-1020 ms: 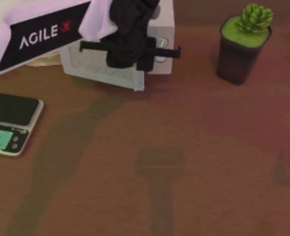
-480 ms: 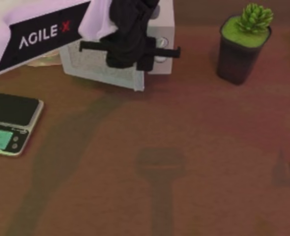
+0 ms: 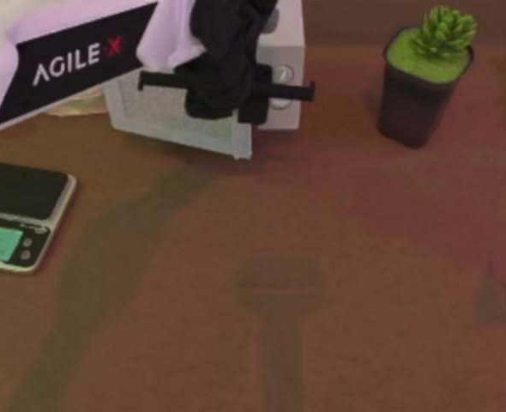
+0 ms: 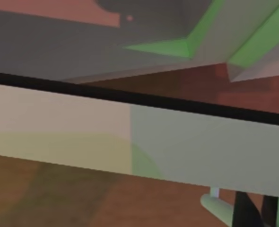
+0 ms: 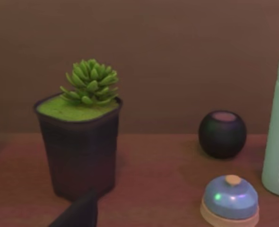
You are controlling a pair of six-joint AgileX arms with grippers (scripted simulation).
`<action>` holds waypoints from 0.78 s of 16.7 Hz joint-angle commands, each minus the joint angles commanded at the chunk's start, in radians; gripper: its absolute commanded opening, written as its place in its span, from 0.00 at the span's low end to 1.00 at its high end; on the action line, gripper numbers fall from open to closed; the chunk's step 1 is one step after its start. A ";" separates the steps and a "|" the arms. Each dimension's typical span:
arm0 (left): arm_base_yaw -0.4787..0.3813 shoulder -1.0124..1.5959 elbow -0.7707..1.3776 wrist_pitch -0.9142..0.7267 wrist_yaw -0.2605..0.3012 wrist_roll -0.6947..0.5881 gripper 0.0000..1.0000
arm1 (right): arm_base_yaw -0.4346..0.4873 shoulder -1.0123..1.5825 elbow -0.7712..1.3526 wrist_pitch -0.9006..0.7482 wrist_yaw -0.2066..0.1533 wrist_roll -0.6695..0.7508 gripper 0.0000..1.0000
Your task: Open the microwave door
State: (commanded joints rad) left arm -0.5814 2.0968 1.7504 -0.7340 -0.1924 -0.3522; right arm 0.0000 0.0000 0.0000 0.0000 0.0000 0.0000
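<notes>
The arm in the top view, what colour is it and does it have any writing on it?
The left arm is white with a black band that reads AGILE X in white letters, the X in red. Its tool is black, with a thin black crossbar.

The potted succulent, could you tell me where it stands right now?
In the top view the potted succulent stands at the table's far right, to the right of the microwave and apart from it.

Simulated tabletop, microwave, potted succulent, kitchen scale
</notes>
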 joint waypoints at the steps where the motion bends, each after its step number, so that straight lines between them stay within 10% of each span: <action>1: 0.001 -0.003 -0.004 0.002 0.001 0.003 0.00 | 0.000 0.000 0.000 0.000 0.000 0.000 1.00; 13: 0.026 -0.095 -0.135 0.065 0.056 0.117 0.00 | 0.000 0.000 0.000 0.000 0.000 0.000 1.00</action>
State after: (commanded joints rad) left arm -0.5549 2.0017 1.6149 -0.6689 -0.1367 -0.2350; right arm 0.0000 0.0000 0.0000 0.0000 0.0000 0.0000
